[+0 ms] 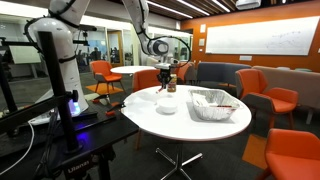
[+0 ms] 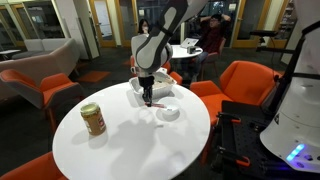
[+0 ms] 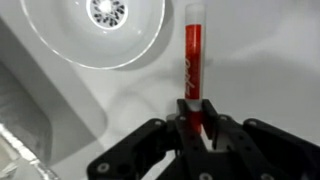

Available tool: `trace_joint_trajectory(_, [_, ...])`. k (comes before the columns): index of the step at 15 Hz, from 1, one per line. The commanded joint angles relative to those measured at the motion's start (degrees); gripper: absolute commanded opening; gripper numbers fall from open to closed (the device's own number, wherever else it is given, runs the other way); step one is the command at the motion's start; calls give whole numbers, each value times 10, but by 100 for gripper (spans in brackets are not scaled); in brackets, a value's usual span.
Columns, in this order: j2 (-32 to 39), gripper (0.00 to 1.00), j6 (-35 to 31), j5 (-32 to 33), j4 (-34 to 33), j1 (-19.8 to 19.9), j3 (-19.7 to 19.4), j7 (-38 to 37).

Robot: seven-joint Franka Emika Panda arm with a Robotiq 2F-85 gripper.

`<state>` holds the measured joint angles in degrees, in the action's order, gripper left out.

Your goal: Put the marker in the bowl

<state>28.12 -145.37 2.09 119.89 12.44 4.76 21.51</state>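
Gripper (image 3: 197,125) clamped on the lower end of one marker (image 3: 193,60), a slim glossy red cylinder with a pale tip, pointing to 12 o'clock. One smooth round white bowl (image 3: 60,45) at its 10 o'clock, not touching. One silvery foil tray (image 3: 15,140) at 8 o'clock. One brown cylindrical jar (image 2: 92,119) on the round white table (image 2: 120,150).

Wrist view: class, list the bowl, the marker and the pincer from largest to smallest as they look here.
Largest, tied: the pincer and the bowl. Both are cut off by the picture's edges, and the pincer is nearest the camera, so I leave them unranked.
Smallest: the marker, clearly the thinnest of the three.
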Motion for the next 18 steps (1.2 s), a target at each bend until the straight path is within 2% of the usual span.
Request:
trace_joint_trajectory(1, [-57,5,-91,-19,78,31,-7,66])
trace_joint_trajectory(6, [-52,5,-202,-35,115,85,7,133])
trace_joint_trajectory(12, [-16,5,-249,-22,119,127,26,137])
trace_joint_trajectory(13, [-10,44,-255,-15,119,126,19,127])
trace_joint_trajectory(14, [-7,45,-256,-9,119,128,16,124])
trace_joint_trajectory(15, [-13,51,-233,-13,121,135,24,120])
trace_joint_trajectory(16, [-20,58,-236,0,128,120,10,111])
trace_joint_trajectory(18, [-64,74,-163,-3,146,84,-15,52])
